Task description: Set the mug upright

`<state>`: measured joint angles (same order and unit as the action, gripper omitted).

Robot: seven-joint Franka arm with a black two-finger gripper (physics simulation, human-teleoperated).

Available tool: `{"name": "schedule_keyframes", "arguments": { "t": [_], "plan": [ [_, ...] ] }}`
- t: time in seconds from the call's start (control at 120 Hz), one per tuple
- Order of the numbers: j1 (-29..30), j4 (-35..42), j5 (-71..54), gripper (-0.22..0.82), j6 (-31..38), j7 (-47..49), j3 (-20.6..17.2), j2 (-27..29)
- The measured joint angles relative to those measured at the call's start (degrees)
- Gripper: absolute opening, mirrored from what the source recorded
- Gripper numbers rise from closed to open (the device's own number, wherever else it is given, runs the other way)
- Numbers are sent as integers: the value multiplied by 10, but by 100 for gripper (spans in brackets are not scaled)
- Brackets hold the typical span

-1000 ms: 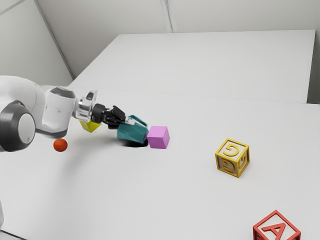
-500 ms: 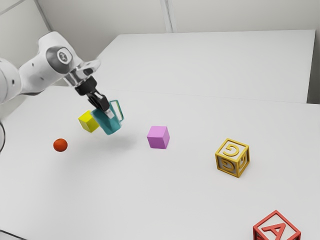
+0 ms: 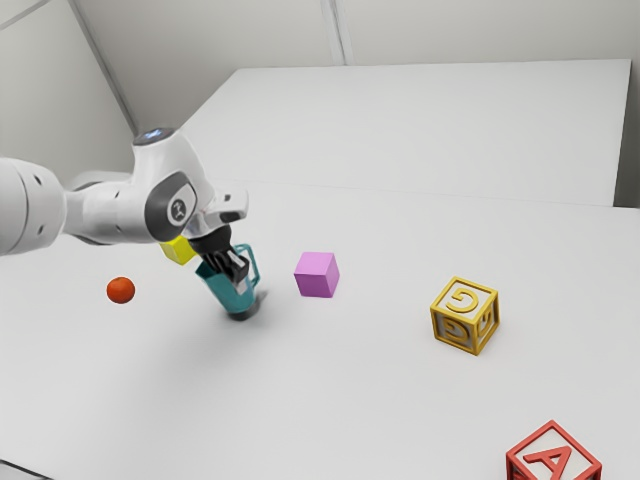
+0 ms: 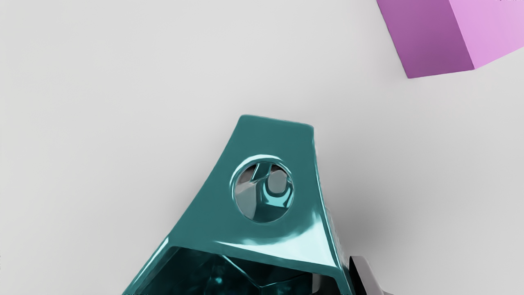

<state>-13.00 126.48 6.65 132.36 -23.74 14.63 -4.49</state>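
Mug [image 3: 229,292] lowered since the earlier frame; sits left of centre in the exterior view, tilted, base close to the table [image 3: 330,400]. Gripper [image 3: 239,272] pinches its wall. Pink cube [image 3: 316,275] near, toward the exterior view's right.

Exterior view: off to the side of your arm [image 3: 110,212], set back, above the table [image 3: 380,400], angled down across it, far enough to get the wall [image 3: 240,35] beyond. Wrist view: rides on your arm, close over the teal mug [image 3: 222,287], facing down at the tabletop. You get mug, pink cube [image 3: 317,275] and nearby tabletop in both.
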Motion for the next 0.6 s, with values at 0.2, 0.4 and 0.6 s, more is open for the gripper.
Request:
{"name": "schedule_keyframes", "arguments": {
  "t": [0.2,0.4,0.6],
  "plan": [
    [6,7,-8,-1,29,58,0,-1],
    [5,7,-9,35,38,94,0,-3],
    [6,-23,-19,49,34,115,1,12]
  ]
}}
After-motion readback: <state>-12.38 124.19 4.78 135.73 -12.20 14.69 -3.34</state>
